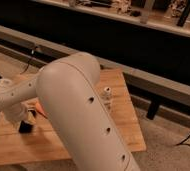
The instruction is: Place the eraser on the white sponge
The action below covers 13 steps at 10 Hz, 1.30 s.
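The robot arm [83,125] fills the foreground over the wooden desk [125,127]. The gripper [24,120] hangs low at the desk's left edge; I cannot tell how it is set. The dark shape touching it is probably the eraser [26,128]. Farther back, a white bottle [107,96] stands near the far right corner.
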Each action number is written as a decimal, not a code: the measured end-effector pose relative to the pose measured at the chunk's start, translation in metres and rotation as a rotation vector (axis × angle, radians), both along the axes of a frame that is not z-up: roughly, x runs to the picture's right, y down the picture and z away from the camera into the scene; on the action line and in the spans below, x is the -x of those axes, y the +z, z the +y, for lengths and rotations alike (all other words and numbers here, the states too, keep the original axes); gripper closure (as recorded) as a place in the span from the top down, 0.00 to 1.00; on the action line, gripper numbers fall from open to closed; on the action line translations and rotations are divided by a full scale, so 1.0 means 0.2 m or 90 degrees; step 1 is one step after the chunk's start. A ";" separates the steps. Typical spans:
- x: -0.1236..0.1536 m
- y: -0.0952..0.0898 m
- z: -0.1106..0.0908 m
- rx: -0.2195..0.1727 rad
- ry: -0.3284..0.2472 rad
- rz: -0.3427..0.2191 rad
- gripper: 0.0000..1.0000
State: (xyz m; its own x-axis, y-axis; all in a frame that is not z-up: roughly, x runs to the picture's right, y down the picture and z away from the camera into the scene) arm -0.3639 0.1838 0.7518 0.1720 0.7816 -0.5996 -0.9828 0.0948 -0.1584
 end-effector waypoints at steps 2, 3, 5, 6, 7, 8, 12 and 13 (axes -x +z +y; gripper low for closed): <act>0.00 0.00 0.00 0.000 -0.001 0.001 0.65; 0.00 0.00 0.00 0.000 -0.001 0.001 0.65; 0.00 0.00 0.00 0.000 -0.001 0.001 0.65; 0.02 0.00 0.00 0.001 0.000 -0.002 0.65; 0.13 -0.02 0.04 0.012 -0.008 -0.020 0.65; 0.21 -0.03 0.07 0.026 -0.024 -0.036 0.65; 0.30 0.01 0.07 0.060 -0.052 -0.050 0.65; 0.27 0.03 0.04 0.060 -0.045 -0.028 0.65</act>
State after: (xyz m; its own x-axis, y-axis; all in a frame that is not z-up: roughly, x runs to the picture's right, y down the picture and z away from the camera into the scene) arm -0.4176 0.1924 0.7583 0.2530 0.7073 -0.6601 -0.9660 0.1465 -0.2132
